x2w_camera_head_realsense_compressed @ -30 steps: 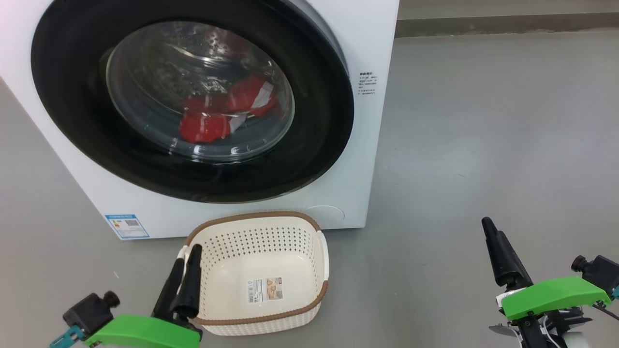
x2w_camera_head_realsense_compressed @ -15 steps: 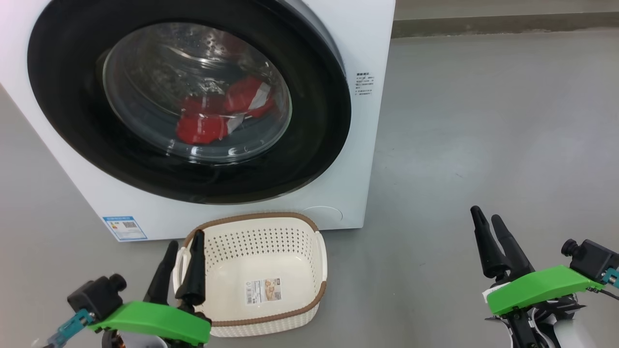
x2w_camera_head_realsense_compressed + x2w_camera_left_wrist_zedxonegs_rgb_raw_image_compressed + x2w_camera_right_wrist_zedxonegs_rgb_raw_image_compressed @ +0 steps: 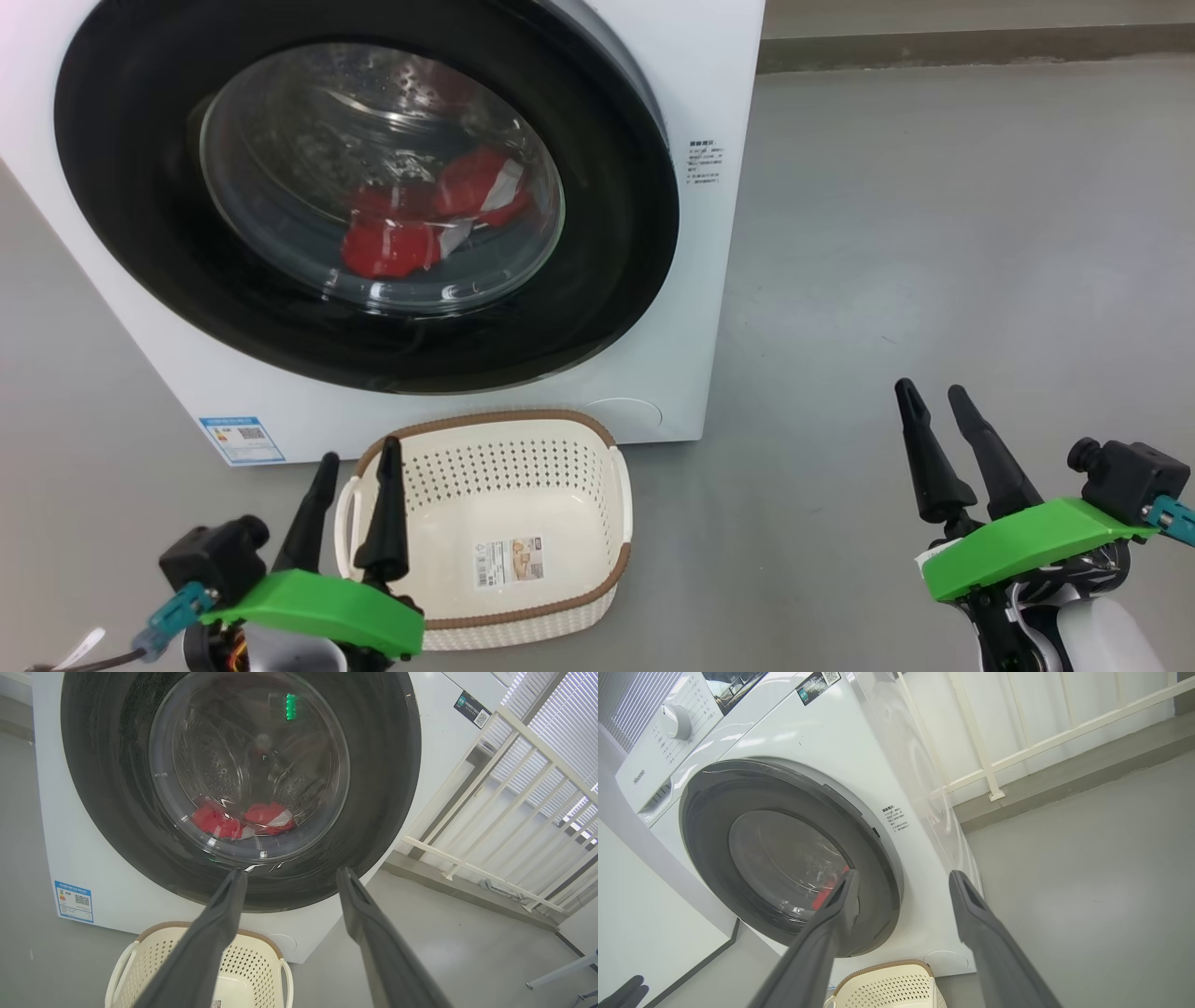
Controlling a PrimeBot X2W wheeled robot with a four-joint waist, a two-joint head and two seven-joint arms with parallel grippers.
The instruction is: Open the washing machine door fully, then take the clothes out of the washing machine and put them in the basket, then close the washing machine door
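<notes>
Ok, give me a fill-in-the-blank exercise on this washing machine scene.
The washing machine door is ____.
The clothes seen through it are ____ with white.
The basket below the door is ____.
The left gripper and the right gripper both have their fingers ____.
Missing words: closed; red; empty; open.

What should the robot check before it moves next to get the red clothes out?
1. Washing machine door open: not ok, it is shut.
2. Clothes inside the washing machine: ok.
3. Basket upright and empty in front of it: ok.
4. Left gripper jaws open, empty: ok.
5. Right gripper jaws open, empty: ok.
6. Basket out of the way of the door's swing: cannot tell.
</notes>
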